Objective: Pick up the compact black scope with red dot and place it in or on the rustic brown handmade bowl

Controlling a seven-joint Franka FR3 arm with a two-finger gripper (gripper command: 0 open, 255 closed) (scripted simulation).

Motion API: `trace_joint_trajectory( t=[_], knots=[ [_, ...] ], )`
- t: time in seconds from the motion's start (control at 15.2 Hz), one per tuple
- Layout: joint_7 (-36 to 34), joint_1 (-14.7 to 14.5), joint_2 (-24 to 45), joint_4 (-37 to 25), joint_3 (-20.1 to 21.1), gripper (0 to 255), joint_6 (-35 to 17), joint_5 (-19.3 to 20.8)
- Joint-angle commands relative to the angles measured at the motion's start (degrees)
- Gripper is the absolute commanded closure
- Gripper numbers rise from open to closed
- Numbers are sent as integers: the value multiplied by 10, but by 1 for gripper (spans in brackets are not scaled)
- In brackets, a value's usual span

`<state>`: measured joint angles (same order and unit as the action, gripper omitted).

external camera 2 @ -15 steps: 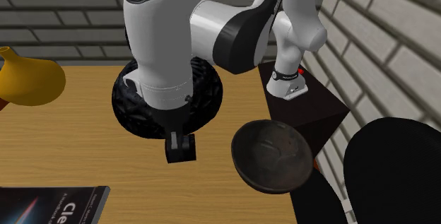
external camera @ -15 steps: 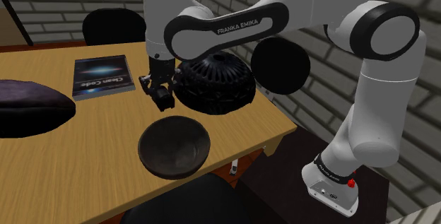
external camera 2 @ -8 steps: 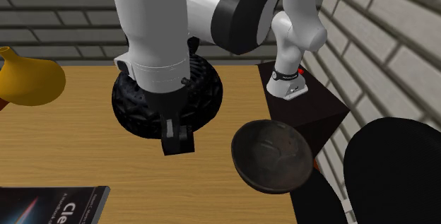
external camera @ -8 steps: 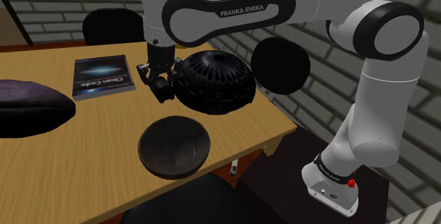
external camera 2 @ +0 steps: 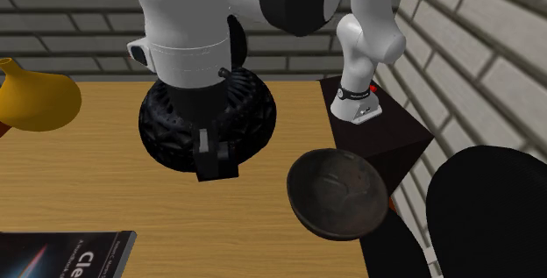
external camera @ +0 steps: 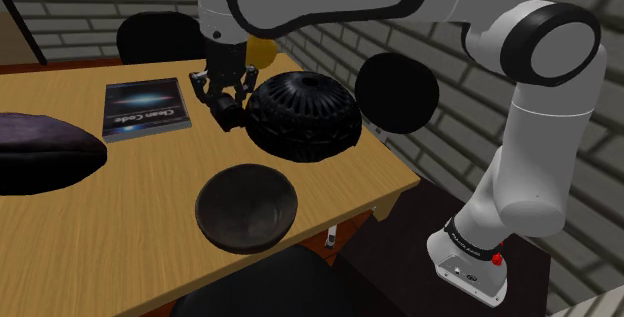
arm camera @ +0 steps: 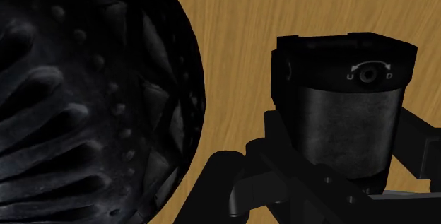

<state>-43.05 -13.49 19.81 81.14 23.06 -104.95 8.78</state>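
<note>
One second on, my claw (external camera: 224, 105), clamped on the black scope (arm camera: 350, 127), hangs higher above the counter (external camera: 150, 200); the lift succeeds, so the dark bowl (external camera: 245, 208) comes next.

Gripper (external camera 2: 211, 142) hangs under the white wrist with the black scope (external camera 2: 219, 167) clasped at its tip, in front of a black knobbed dome (external camera 2: 256, 118). Dark brown bowl (external camera 2: 337, 191) sits right of the scope, apart from it, by the wooden table (external camera 2: 105, 188) edge. Yellow vase (external camera 2: 35, 99) far left. Book (external camera 2: 66, 254) near left.
</note>
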Motion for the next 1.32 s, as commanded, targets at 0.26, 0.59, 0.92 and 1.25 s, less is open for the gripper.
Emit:
trace_joint_trajectory(
  t=[0.26,0.59,0.92,1.25],
  knots=[
    [2,-5,4,-52,1,255,48,1],
    [-6,-11,-7,-62,5,255,69,-1],
    [-50,-26,-78,33,25,255,42,-21],
    [-96,-47,-133,100,46,255,27,-38]
  ],
)
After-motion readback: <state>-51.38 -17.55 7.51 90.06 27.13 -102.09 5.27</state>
